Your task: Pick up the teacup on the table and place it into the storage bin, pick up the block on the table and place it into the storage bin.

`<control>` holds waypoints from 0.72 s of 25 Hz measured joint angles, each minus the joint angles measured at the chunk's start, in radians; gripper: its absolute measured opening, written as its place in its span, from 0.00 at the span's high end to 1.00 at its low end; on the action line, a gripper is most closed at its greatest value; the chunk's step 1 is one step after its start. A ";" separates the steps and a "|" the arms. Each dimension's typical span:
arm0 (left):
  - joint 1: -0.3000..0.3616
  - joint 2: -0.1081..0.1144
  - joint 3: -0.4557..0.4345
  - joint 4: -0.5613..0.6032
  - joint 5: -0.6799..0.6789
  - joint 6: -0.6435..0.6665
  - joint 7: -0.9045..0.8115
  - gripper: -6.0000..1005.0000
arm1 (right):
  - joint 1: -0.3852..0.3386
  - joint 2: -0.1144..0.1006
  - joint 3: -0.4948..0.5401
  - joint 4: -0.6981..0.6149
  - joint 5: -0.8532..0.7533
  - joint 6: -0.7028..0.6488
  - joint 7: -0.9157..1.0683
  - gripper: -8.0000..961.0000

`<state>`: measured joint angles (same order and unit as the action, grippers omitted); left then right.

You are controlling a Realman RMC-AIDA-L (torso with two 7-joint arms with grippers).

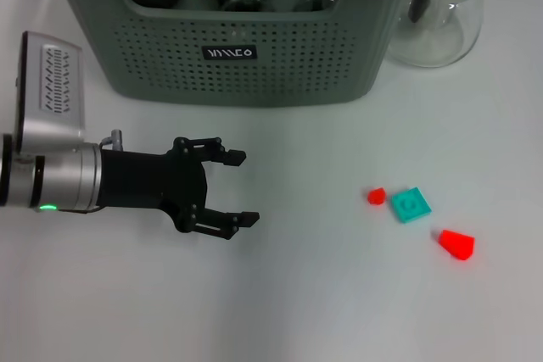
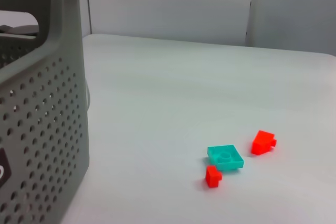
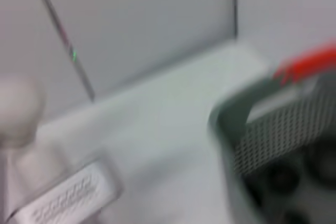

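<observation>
The left gripper (image 1: 242, 188) hangs open and empty in front of the storage bin (image 1: 254, 48). No teacup stands on the table (image 1: 339, 294), so the block step seems next. The teal block (image 1: 410, 204) lies well off toward the bin's teapot-side corner between two red pieces, so the arm must reach across.

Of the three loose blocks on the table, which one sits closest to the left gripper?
The small red block, the smallest of the three. It lies on the side of the teal square block facing the open left gripper; the larger red block lies farthest away.
</observation>
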<state>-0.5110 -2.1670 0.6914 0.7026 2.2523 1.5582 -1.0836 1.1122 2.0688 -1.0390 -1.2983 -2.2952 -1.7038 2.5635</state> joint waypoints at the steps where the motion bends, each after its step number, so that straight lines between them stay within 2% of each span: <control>1: -0.001 0.000 0.000 0.000 0.000 0.001 0.000 0.11 | 0.021 -0.009 0.014 0.016 -0.009 0.014 0.001 0.58; 3: -0.003 0.000 0.001 0.000 0.000 0.001 -0.001 0.11 | 0.061 -0.027 0.022 0.075 -0.050 0.078 0.000 0.57; 4: -0.004 0.001 0.002 0.000 0.001 0.001 -0.001 0.11 | 0.098 -0.038 0.014 0.162 -0.116 0.163 -0.011 0.57; 5: -0.005 0.001 0.003 0.000 0.001 0.000 -0.001 0.11 | 0.098 -0.038 0.014 0.162 -0.116 0.163 -0.011 0.57; 7: -0.007 0.002 0.005 0.000 0.001 -0.002 -0.001 0.11 | 0.133 -0.038 0.007 0.270 -0.190 0.249 -0.031 0.56; 11: -0.009 0.001 0.006 0.000 0.001 -0.007 -0.001 0.12 | 0.190 -0.020 -0.037 0.500 -0.300 0.431 -0.072 0.55; 12: -0.009 0.001 0.006 0.000 0.001 -0.007 -0.001 0.12 | 0.202 -0.002 -0.077 0.577 -0.321 0.523 -0.085 0.55; 13: -0.009 0.001 0.006 0.000 0.001 -0.007 -0.001 0.12 | 0.202 -0.002 -0.077 0.577 -0.321 0.523 -0.085 0.55; 18: -0.009 0.001 0.007 0.001 0.001 -0.006 -0.001 0.12 | 0.206 0.026 -0.138 0.640 -0.333 0.642 -0.087 0.54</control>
<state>-0.5200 -2.1659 0.6981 0.7033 2.2535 1.5526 -1.0846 1.3182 2.0953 -1.1768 -0.6580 -2.6283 -1.0618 2.4760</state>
